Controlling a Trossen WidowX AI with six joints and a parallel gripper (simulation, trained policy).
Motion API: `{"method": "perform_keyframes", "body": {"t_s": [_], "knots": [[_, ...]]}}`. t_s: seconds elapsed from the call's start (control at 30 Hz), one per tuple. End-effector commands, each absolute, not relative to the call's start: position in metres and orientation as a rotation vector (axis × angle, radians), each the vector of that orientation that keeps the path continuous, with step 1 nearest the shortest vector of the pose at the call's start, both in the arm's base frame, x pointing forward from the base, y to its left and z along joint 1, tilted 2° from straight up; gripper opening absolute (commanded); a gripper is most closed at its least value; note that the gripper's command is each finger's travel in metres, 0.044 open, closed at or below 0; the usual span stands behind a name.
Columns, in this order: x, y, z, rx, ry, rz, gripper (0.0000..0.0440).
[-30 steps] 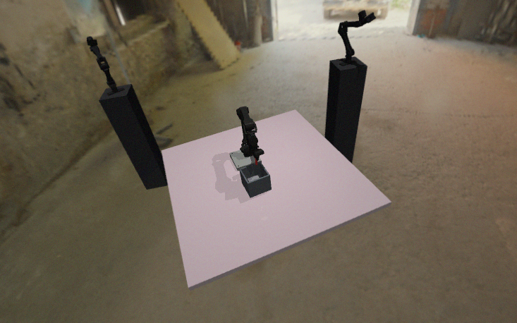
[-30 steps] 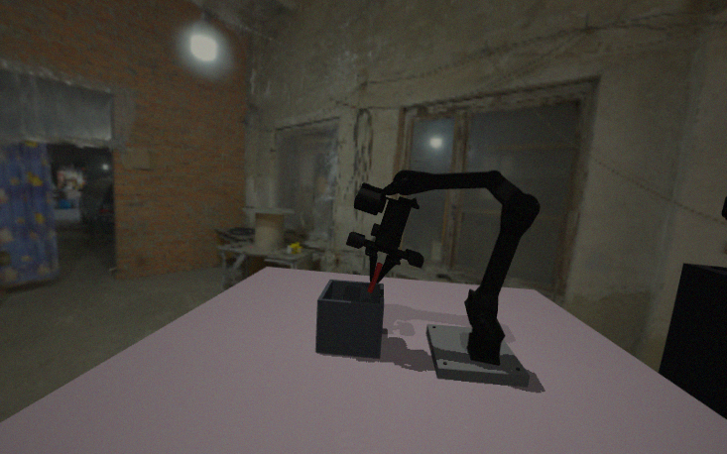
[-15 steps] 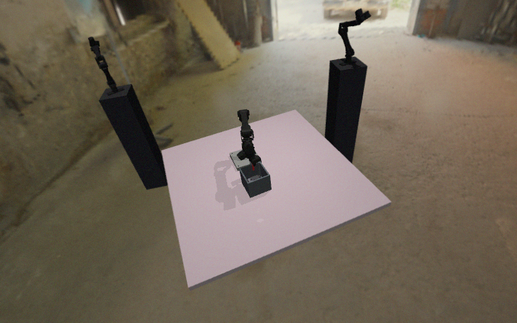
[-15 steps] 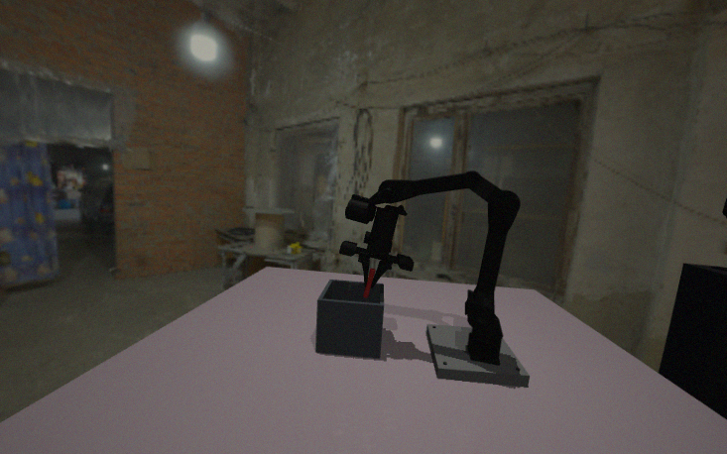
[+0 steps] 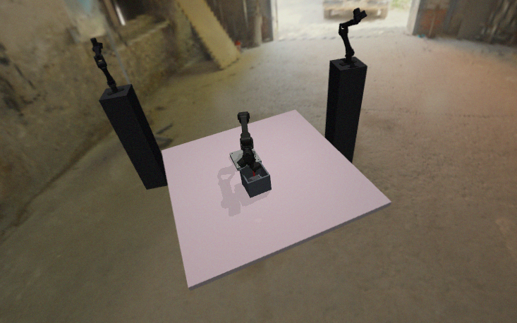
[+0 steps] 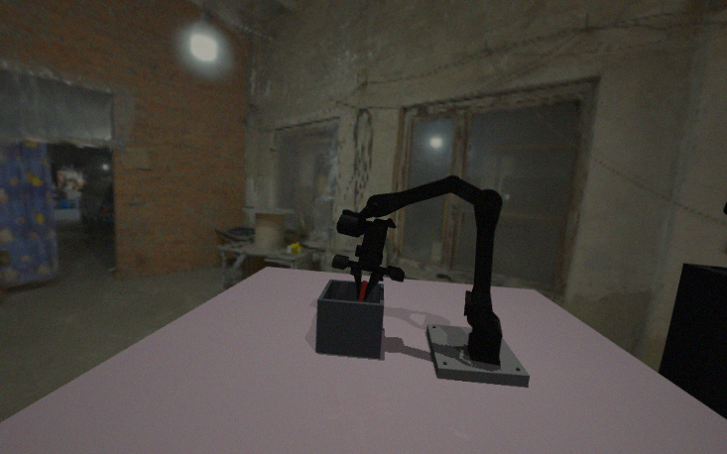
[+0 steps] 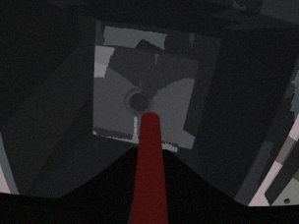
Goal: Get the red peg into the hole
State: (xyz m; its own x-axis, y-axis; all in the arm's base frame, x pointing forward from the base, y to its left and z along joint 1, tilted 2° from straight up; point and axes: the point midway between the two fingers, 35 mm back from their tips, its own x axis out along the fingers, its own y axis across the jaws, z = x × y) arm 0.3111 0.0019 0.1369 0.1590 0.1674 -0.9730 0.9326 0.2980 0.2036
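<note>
The red peg [image 5: 254,174] [image 6: 363,288] [image 7: 149,172] points down into the open dark grey box [image 5: 259,187] [image 6: 349,328] [image 7: 54,98]. My gripper [image 6: 362,297] [image 7: 149,155] is shut on the peg, with its fingertips inside the box's mouth. The grey plate [image 7: 110,118] lies at the bottom of the box, partly in shadow. Its round hole [image 7: 139,101] shows just beyond the peg's free end, slightly left of it in the wrist view. The peg's end is outside the hole's outline there. Its height above the plate cannot be told. The box's front wall hides the peg's lower end in the exterior view.
The box walls stand close around the fingers. The arm's base plate [image 5: 235,159] [image 6: 478,378] is beside the box on the pink table top [image 5: 292,216] [image 6: 241,395]. Two dark pedestals [image 5: 133,140] [image 5: 344,108] with other arms stand off the table.
</note>
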Motion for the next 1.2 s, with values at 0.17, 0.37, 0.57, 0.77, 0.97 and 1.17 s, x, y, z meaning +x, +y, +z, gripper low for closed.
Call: {"method": "perform_keyframes", "body": {"t_s": [0.17, 0.37, 0.57, 0.77, 0.97, 1.17], "knots": [[0.320, 0.006, 0.115, 1.132, 1.347, -0.728, 0.0000], [0.326, 0.007, 0.100, 1.109, 1.365, -0.704, 0.0000], [0.329, 0.007, 0.087, 1.080, 1.377, -0.700, 0.0001], [0.329, 0.007, 0.078, 1.057, 1.402, -0.702, 0.0136], [0.331, 0.005, 0.083, 1.072, 1.439, -0.703, 0.0140], [0.340, 0.003, 0.094, 1.104, 1.448, -0.676, 0.0136]]}}
